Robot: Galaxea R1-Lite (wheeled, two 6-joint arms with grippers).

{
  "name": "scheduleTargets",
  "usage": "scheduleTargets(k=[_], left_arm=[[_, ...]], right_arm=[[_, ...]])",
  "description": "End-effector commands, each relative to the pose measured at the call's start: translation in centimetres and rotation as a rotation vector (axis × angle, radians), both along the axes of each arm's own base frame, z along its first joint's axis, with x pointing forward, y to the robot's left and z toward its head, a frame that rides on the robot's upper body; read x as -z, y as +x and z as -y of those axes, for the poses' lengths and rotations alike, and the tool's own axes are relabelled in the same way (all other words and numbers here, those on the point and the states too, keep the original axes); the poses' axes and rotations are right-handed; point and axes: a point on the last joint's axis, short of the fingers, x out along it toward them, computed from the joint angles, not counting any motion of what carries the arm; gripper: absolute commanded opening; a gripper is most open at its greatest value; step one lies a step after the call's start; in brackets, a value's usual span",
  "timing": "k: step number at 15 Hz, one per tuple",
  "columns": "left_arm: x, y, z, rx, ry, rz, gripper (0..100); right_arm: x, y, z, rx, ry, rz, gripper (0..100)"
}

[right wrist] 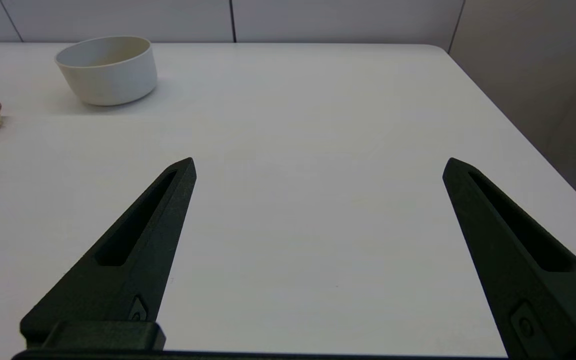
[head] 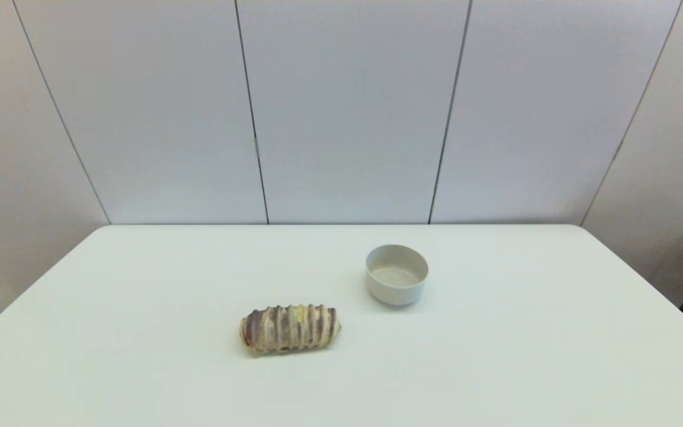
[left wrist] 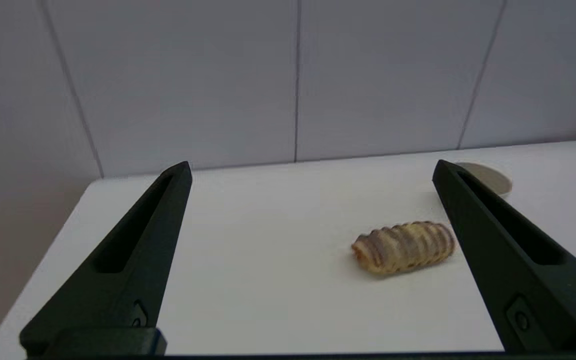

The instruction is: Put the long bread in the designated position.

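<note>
— Looking at the long bread (head: 290,328) first: where is it?
— Lower centre of my head view, flat on the white table (head: 140,356), stripes up, lengthwise across the frame.
— And the bowl (head: 396,274)?
— Up and to the right of the loaf, near it, not touching.
— Grippers?
— My left gripper (left wrist: 310,170) hangs above the table with its fingers spread wide, holding nothing. My right gripper (right wrist: 318,165) is the same, over bare table.
</note>
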Motion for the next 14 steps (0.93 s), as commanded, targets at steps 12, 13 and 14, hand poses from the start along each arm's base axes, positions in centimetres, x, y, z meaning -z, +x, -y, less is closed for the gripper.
scheduleTargets(k=[12, 13, 14], left_arm=[[1.1, 26.4, 9.5, 0.575, 0.364, -1.003, 100], [2.1, 27.2, 10.1, 0.585, 0.37, -1.04, 100], [3.0, 27.5, 10.7, 0.599, 0.381, -1.073, 100]], right_arm=[[0.0, 0.0, 0.0, -0.002, -0.001, -0.003, 100], [0.0, 0.0, 0.0, 0.0, -0.001, -0.001, 100], [0.0, 0.0, 0.0, 0.0, -0.001, -0.001, 100]])
